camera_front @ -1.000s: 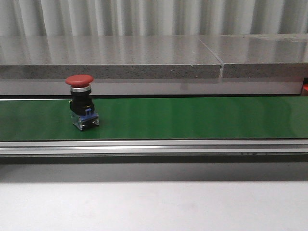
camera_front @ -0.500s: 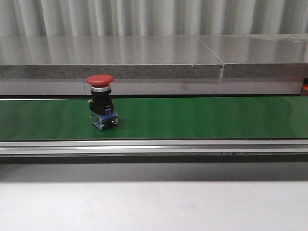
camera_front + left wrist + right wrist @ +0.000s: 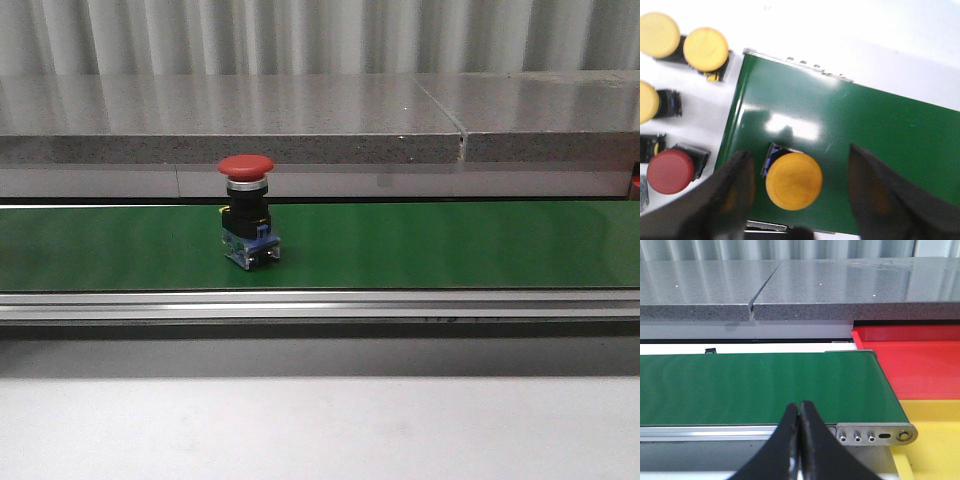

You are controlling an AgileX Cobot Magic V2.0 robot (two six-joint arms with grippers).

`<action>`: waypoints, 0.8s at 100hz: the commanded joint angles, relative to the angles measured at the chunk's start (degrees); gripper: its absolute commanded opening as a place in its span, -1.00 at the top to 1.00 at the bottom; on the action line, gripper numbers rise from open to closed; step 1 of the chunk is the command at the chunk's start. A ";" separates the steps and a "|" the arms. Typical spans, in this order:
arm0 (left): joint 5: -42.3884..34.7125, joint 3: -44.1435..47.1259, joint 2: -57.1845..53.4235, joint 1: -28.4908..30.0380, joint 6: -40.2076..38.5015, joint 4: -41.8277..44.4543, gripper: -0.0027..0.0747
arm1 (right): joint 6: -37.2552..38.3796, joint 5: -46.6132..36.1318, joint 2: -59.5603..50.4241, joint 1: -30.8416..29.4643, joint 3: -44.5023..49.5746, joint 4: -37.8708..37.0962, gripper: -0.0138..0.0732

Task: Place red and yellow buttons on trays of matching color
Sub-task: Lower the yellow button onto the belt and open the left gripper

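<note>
A red button (image 3: 247,210) with a black and blue base stands upright on the green belt (image 3: 430,245), left of the middle in the front view. In the left wrist view a yellow button (image 3: 793,180) stands at the belt's end. My left gripper (image 3: 800,197) is open above it, one finger on each side and neither touching. My right gripper (image 3: 800,412) is shut and empty, hovering near the other end of the belt (image 3: 755,385). Beside that end lie the red tray (image 3: 920,365) and the yellow tray (image 3: 935,440).
Loose buttons wait on the white surface beside the belt in the left wrist view: yellow ones (image 3: 705,48) (image 3: 657,34) (image 3: 645,101) and a red one (image 3: 670,171). A grey stone ledge (image 3: 300,120) runs behind the belt. A metal rail (image 3: 320,305) edges its front.
The red button has travelled to the right along the belt, still upright. No arm shows in the front view.
</note>
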 commanded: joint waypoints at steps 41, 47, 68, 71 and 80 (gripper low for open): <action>-14.39 9.09 -20.18 -13.27 4.92 8.81 0.98 | -0.24 -5.33 -1.22 -0.26 -1.12 -0.63 0.84; -16.52 12.28 -22.64 -13.96 4.92 9.60 0.98 | -0.24 -5.40 -1.22 -0.26 -1.12 -0.63 0.84; -20.57 22.77 -31.83 -14.39 5.00 5.77 0.98 | -0.24 -5.39 -1.22 -0.31 -1.12 -0.63 0.84; -20.71 23.71 -33.38 -14.39 5.18 5.29 0.98 | -0.24 -5.39 -1.22 -0.31 -1.12 -0.63 0.84; -20.79 27.56 -37.24 -14.39 5.45 3.52 0.98 | -0.24 -6.34 -1.22 -0.31 -1.22 -0.46 0.84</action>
